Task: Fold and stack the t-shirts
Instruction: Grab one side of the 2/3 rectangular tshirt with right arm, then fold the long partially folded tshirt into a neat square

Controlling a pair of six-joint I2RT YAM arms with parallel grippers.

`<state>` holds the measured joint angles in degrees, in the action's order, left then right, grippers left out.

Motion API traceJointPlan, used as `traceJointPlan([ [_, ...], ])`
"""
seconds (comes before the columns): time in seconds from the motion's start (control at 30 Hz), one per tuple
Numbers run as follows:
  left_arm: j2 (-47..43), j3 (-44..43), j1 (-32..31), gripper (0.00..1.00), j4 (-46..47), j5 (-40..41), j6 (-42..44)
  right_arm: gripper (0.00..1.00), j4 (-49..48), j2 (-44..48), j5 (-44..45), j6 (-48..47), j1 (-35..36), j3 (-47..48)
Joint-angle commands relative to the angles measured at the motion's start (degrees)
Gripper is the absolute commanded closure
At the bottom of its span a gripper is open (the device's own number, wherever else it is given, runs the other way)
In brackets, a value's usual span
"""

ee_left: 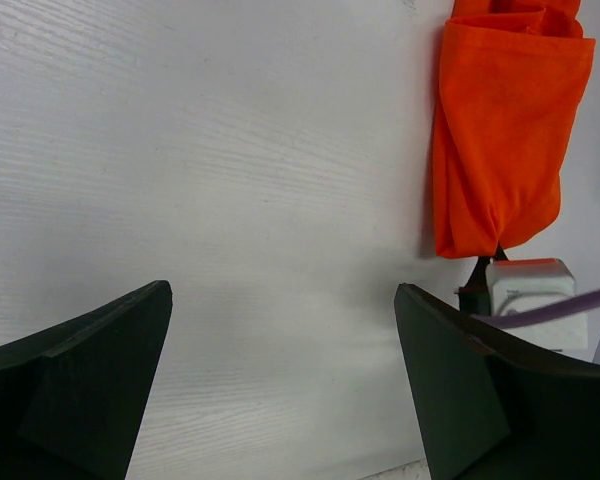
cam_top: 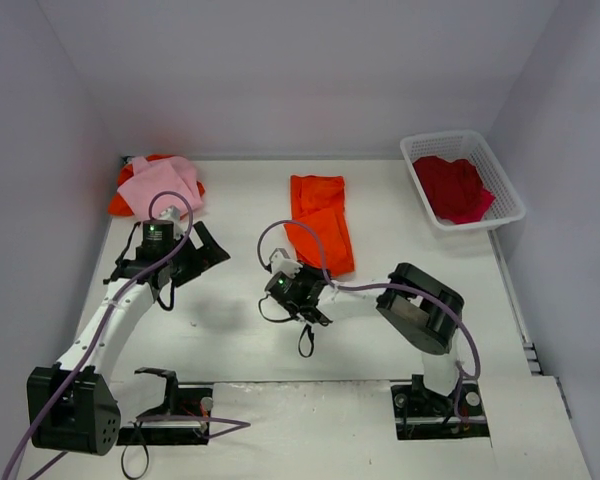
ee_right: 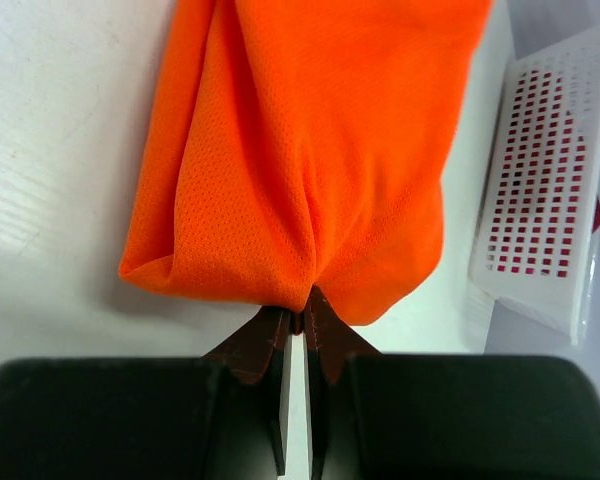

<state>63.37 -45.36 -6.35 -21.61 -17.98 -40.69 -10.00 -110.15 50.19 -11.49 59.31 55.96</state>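
Observation:
A bright orange t-shirt [cam_top: 320, 220] lies mid-table as a long narrow folded strip, also seen in the left wrist view [ee_left: 505, 130]. My right gripper [cam_top: 308, 275] is shut on its near end, with the cloth [ee_right: 300, 150] bunched at the pinched fingertips [ee_right: 298, 318]. My left gripper [cam_top: 208, 248] hovers over bare table to the left of that shirt, jaws wide open and holding nothing [ee_left: 280, 290]. A pale pink t-shirt [cam_top: 162, 182] is heaped at the back left. A crimson t-shirt [cam_top: 455, 188] lies crumpled in the basket.
The white lattice basket [cam_top: 500, 170] stands at the back right, near the right wall, and shows in the right wrist view [ee_right: 545, 200]. Some orange-red cloth [cam_top: 120, 205] sticks out from under the pink shirt. The right arm's wrist [ee_left: 535, 300] is close to my left gripper's right finger.

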Motion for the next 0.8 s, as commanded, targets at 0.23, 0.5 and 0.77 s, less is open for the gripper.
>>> traceJointPlan([
  [0.23,-1.7,-0.9,0.4,0.12,1.0,1.2,0.9,1.00,8.4,10.6,5.0,2.5,3.2,5.2],
  [0.5,0.3,-0.7,0.4,0.12,2.3,0.7,0.9,1.00,15.1,13.4,7.0,5.9,5.6,6.5],
  [0.77,-1.1,-0.6,0.3,0.12,2.4,0.4,0.9,1.00,21.3,14.6,9.5,11.4,9.1,7.0],
])
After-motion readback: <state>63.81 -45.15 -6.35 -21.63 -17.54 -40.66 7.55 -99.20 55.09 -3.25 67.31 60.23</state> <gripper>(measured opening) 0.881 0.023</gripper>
